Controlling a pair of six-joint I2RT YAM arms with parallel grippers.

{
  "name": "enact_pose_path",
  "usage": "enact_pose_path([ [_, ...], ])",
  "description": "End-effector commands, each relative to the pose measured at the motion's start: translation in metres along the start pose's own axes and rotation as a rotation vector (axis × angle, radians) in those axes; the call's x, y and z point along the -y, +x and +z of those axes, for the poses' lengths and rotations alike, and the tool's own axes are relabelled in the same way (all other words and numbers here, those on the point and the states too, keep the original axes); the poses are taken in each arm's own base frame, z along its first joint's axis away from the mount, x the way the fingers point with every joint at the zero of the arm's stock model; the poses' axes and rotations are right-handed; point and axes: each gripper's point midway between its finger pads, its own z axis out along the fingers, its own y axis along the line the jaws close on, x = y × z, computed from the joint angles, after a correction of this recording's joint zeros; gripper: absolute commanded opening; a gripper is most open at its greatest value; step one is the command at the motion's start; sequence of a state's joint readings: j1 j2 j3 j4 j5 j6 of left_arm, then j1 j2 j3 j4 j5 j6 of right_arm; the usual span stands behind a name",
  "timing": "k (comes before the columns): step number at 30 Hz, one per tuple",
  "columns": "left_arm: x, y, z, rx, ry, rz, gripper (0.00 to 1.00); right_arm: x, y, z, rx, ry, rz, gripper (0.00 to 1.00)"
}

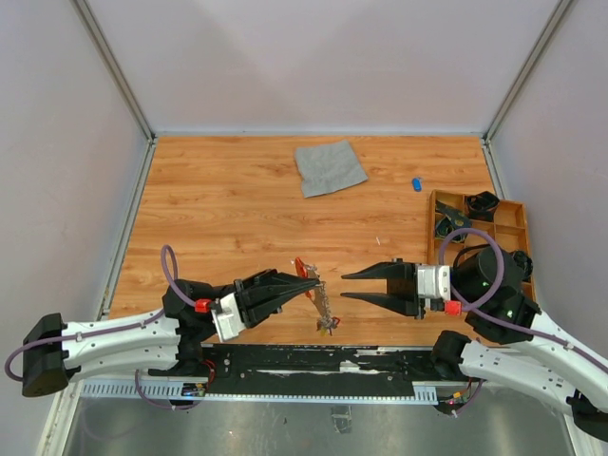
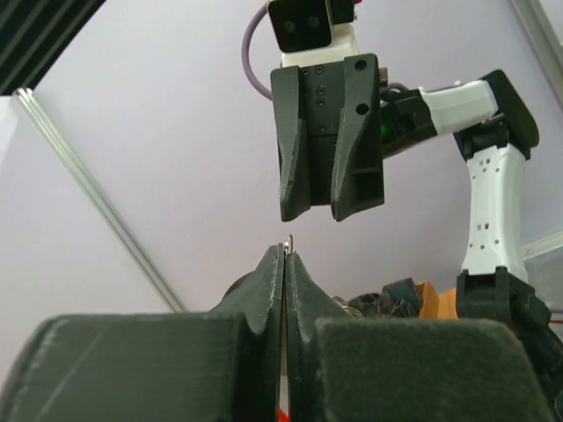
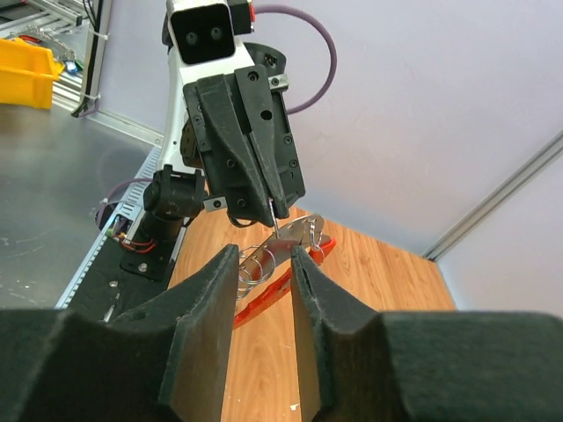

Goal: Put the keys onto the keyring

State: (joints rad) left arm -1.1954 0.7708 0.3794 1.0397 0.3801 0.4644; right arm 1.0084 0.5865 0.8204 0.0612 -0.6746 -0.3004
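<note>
My left gripper (image 1: 305, 283) is shut on a thin wire ring (image 2: 289, 239) of the keyring (image 1: 323, 306) and holds it above the table. The keyring's red clip (image 3: 280, 288) and a silvery metal strip with wire rings (image 3: 310, 230) dangle beneath the left gripper (image 3: 274, 204). My right gripper (image 1: 344, 286) faces it from the right, a short way off. Its fingers (image 3: 204, 316) stand apart with nothing between them. In the left wrist view the right gripper (image 2: 332, 214) hangs just above the left's shut fingertips (image 2: 273, 264). One small blue key (image 1: 416, 183) lies far back on the right.
A grey cloth square (image 1: 330, 167) lies at the back middle of the wooden table (image 1: 228, 209). An orange tray (image 1: 514, 211) with black parts stands at the right edge. Walls close in the table on three sides.
</note>
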Motion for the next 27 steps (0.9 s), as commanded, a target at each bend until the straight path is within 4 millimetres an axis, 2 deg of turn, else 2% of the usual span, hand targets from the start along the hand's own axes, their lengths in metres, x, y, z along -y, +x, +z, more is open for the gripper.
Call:
enact_pose_path([
  [1,-0.008,-0.038,0.007,0.155,-0.008,0.026,0.01,0.003,-0.032,0.002,0.086,-0.029,-0.05,0.31],
  [8,-0.008,-0.05,0.012,0.208,0.007,0.021,0.01,0.004,-0.036,0.011,0.112,-0.047,-0.057,0.3],
  [17,-0.008,-0.051,0.013,0.211,0.007,0.015,0.01,-0.002,-0.034,0.017,0.114,-0.069,-0.046,0.28],
  [27,-0.01,-0.05,0.015,0.203,0.001,-0.003,0.01,-0.004,-0.029,0.023,0.105,-0.066,-0.061,0.3],
])
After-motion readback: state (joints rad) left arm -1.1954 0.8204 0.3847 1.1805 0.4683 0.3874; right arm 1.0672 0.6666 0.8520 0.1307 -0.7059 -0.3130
